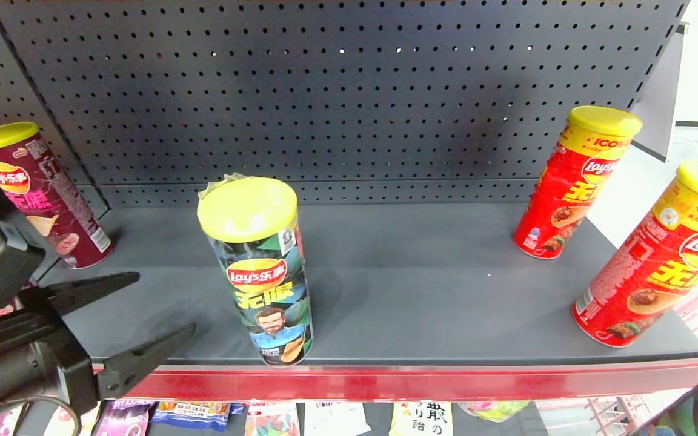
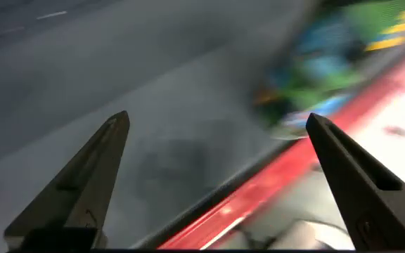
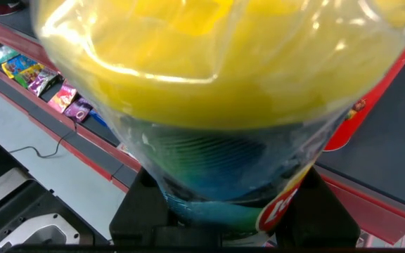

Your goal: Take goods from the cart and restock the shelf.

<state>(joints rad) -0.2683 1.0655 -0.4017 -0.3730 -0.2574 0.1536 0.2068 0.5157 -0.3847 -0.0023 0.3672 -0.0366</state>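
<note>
The right gripper (image 3: 234, 219) is clamped on a held can (image 3: 216, 105) with a yellow lid and a blue-green wrap, low off the front right corner of the shelf (image 1: 446, 290). On the shelf, a green can (image 1: 264, 272) stands upright at the front edge. Two red cans (image 1: 576, 181) stand on the right side and a maroon can (image 1: 40, 194) on the far left. The left gripper (image 1: 166, 301) hangs spread open and empty at the red front lip, left of the green can.

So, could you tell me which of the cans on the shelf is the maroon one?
The maroon can, far left on the shelf; the middle can is green and black, the rear right can and front right can are red.
</note>
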